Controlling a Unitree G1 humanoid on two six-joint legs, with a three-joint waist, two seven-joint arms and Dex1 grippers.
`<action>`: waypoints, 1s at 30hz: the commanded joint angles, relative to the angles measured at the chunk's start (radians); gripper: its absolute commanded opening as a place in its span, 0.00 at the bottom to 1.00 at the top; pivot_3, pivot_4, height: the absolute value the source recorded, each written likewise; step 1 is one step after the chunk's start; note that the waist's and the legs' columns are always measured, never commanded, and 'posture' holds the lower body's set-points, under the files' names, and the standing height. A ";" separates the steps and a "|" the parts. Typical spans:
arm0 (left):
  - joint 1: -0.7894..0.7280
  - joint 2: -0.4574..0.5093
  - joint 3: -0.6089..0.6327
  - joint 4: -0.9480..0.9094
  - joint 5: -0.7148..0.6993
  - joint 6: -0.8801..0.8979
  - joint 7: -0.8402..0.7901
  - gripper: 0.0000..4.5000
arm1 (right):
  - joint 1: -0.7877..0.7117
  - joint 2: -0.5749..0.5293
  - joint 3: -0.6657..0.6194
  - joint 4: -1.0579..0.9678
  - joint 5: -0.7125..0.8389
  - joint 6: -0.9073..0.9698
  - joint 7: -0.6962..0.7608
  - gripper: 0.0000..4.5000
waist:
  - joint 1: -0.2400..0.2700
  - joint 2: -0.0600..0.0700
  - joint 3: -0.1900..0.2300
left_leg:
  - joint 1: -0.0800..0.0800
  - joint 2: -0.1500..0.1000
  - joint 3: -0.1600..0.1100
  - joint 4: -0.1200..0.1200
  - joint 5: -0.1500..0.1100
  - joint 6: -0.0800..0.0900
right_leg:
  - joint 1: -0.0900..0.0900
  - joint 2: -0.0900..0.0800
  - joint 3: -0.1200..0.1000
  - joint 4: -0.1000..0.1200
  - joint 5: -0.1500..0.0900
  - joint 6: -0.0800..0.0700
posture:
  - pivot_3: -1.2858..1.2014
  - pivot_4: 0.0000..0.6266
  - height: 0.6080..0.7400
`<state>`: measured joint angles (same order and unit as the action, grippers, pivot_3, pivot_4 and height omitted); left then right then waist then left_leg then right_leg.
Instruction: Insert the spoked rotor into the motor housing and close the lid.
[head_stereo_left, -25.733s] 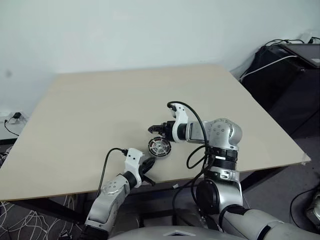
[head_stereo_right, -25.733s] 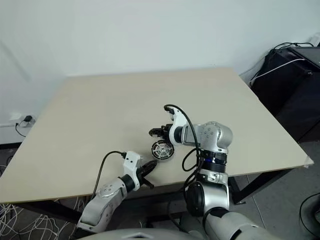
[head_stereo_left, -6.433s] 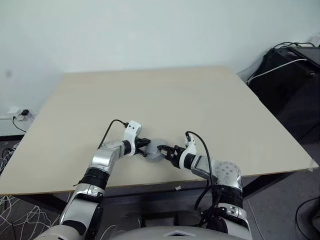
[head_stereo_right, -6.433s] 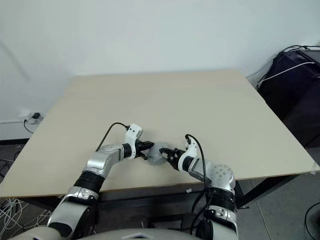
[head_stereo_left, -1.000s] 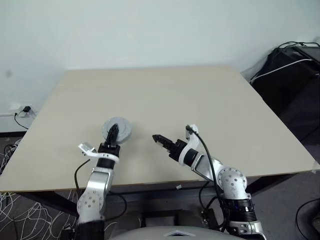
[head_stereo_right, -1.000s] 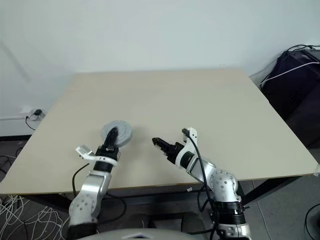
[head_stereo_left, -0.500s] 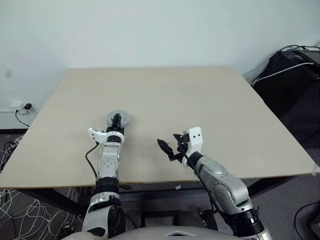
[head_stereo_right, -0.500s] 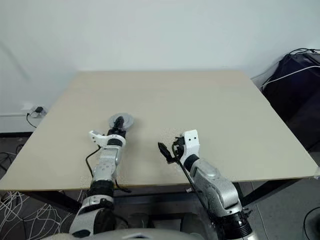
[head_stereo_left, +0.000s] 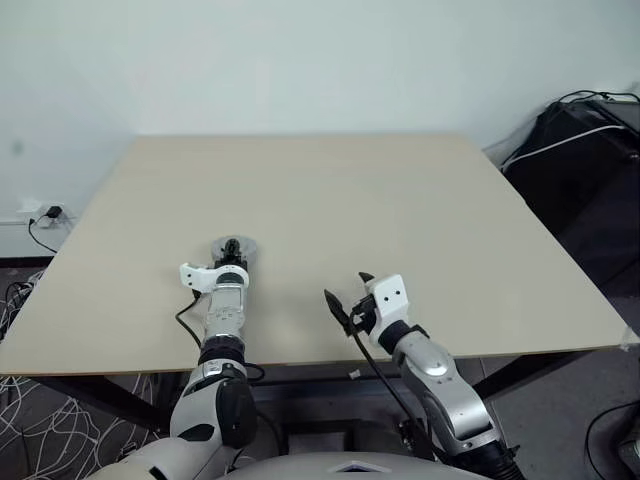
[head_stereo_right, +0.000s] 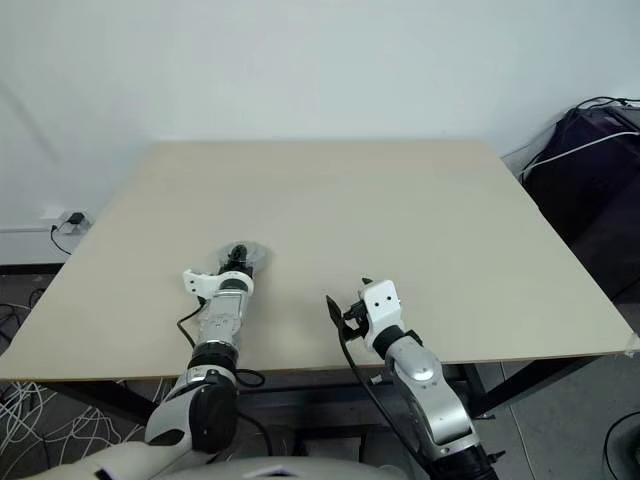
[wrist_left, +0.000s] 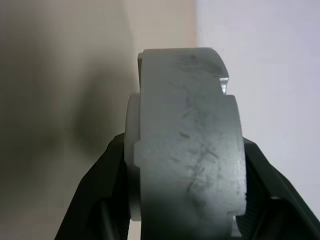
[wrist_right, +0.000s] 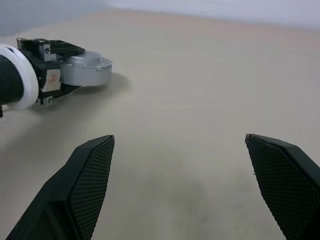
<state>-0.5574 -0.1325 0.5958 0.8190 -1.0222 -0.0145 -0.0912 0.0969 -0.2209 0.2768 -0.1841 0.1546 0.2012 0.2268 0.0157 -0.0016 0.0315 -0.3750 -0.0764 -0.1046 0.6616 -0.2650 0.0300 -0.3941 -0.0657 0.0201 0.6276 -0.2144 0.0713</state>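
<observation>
Left eye view showed my left pincer (head_stereo_left: 233, 247) had the closed motor (head_stereo_left: 236, 244) above the table (head_stereo_left: 420, 200), gripping it; my right pincer (wrist_right: 175, 185) stood wide, empty.

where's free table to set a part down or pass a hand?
Nearly all of the table is bare: the whole far half, the right side, and the strip between the left gripper and the open right gripper. The crowded patch is near left, where the left gripper holds the closed motor housing above the surface.
</observation>
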 joint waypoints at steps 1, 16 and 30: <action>-0.061 0.005 0.006 0.007 0.035 -0.017 0.001 0.47 | -0.009 0.014 -0.021 -0.018 -0.010 -0.017 0.012 1.00 | 0.001 0.000 0.000 | 0.000 0.000 0.000 0.000 0.000 0.000 | 0.000 0.000 0.000 0.000 0.000 0.000 | 0.52 0.00 1.00; 0.023 -0.034 0.007 -0.025 0.148 -0.004 0.147 0.88 | -0.005 0.053 -0.048 -0.004 -0.026 0.002 0.023 1.00 | -0.004 0.000 -0.002 | 0.008 0.003 0.001 0.000 0.001 -0.001 | 0.007 0.002 0.001 0.000 0.001 0.001 | 0.52 0.00 1.00; 0.390 -0.175 -0.142 -0.469 0.203 0.220 0.380 0.99 | -0.011 0.079 -0.058 0.016 -0.034 0.017 0.035 1.00 | -0.033 0.001 -0.009 | 0.017 0.013 0.003 -0.002 -0.002 -0.003 | 0.014 0.006 0.002 0.001 -0.003 0.000 | 0.52 0.00 1.00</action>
<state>-0.3538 -0.1387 0.5091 0.4266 -0.8374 0.1728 0.2568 0.1024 -0.1488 0.2260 -0.1554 0.1233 0.2266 0.2583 -0.0170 -0.0003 0.0221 -0.3579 -0.0631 -0.1020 0.6591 -0.2668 0.0264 -0.3814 -0.0593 0.0217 0.6288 -0.2177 0.0707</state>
